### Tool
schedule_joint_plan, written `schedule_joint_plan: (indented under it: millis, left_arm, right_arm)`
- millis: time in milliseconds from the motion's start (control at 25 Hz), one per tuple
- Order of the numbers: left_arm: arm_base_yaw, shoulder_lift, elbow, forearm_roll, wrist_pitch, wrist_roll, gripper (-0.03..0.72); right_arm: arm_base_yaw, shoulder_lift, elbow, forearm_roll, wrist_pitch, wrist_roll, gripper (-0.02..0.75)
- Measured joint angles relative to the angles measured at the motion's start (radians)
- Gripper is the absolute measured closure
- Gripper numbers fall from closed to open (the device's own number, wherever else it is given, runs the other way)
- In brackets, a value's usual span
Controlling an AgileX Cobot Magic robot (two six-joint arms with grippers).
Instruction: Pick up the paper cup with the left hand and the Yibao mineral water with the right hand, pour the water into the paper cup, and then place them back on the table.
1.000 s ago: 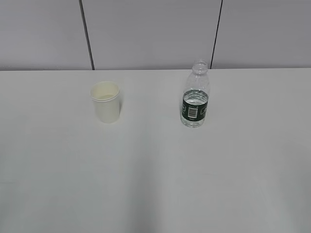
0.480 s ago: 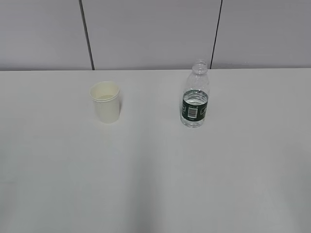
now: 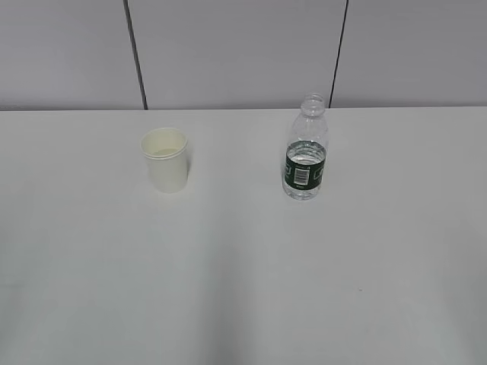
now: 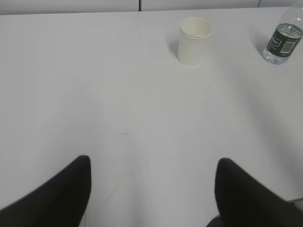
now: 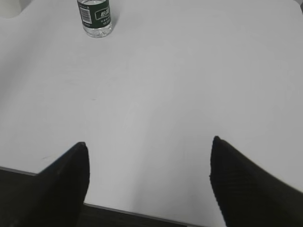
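The off-white paper cup (image 3: 166, 160) stands upright on the white table (image 3: 243, 274), left of centre. The uncapped Yibao bottle (image 3: 306, 149) with its dark green label stands upright to the cup's right. Neither arm shows in the exterior view. In the left wrist view my left gripper (image 4: 154, 163) is open and empty, far short of the cup (image 4: 194, 40); the bottle (image 4: 283, 40) is at the top right. In the right wrist view my right gripper (image 5: 149, 144) is open and empty over the table's near edge, far from the bottle (image 5: 94, 18).
A grey panelled wall (image 3: 243, 53) runs behind the table. The table's front edge (image 5: 118, 210) shows in the right wrist view, with dark floor below it. A corner of the cup (image 5: 9, 7) shows at the top left there.
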Motion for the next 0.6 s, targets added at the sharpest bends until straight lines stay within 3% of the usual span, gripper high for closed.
schedule_joint_plan:
  millis: [600]
  left_arm:
    - [0.000,0.000,0.000,0.001,0.000,0.000,0.192]
  right_arm:
    - [-0.004,0.000,0.000,0.000,0.000,-0.002,0.153]
